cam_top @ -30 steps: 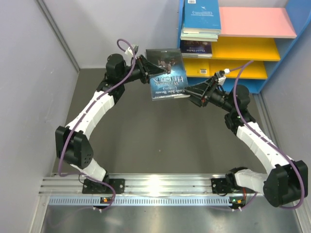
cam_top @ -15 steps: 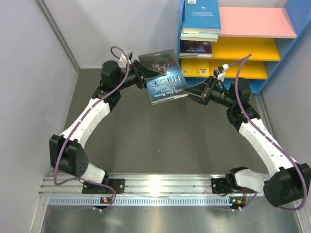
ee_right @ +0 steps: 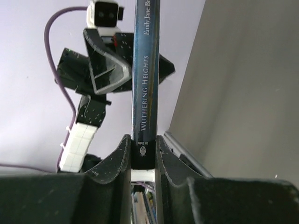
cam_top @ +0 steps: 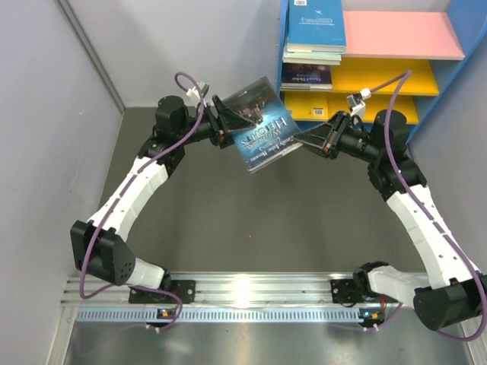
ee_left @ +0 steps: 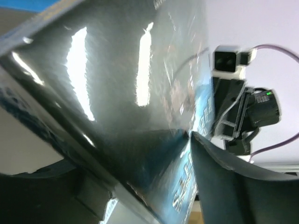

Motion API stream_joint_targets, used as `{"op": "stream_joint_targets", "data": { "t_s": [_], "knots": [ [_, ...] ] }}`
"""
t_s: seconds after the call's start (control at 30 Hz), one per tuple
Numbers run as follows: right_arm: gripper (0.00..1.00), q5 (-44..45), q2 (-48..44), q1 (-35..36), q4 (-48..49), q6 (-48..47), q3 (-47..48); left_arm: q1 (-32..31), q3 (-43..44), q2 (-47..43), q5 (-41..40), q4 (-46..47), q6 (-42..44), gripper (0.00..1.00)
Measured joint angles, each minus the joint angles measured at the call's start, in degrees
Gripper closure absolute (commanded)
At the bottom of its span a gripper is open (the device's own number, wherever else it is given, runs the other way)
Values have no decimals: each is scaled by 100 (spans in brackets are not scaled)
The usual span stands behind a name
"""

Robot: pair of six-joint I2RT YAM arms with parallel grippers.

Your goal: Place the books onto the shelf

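Book (cam_top: pixel 262 133) midair between arms, short of shelf (cam_top: pixel 396 34). Right gripper (ee_right: pixel 141 143) clamped on spine. Left gripper (cam_top: pixel 222 122) straddles opposite edge, grip unclear. Several books (cam_top: pixel 313 30) already shelved; this one not yet.

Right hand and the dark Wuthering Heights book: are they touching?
Touching. Right wrist view: the right hand clamps the book at its spine, both fingers pressed against it.

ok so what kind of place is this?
Probably a lab test cell: bare grey partition walls, an aluminium mounting rail along the near edge, one brightly coloured shelf.
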Motion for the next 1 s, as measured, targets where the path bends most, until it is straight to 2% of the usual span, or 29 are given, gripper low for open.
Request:
{"op": "stream_joint_targets", "data": {
  "t_s": [0.1,0.13,0.3,0.6,0.83,1.0],
  "knots": [
    [100,98,-20,-76,-138,-105,107,17,-68,-92,35,-315,304,4],
    [100,127,-20,-107,-184,-149,149,28,-90,-133,35,-435,391,2],
    [100,181,-17,-275,-382,-289,444,284,-170,-461,-17,-981,702,2],
    [100,-168,258,-730,-352,-138,1342,1237,-361,-1285,-560,-1821,1075,1],
    [100,-739,1086,-1541,807,885,2374,1248,-448,-1314,-772,-2065,1128,1],
    [100,-870,1858,-2396,2046,1906,3292,1257,-428,-1224,-824,-2087,1145,1]
  ]
}}
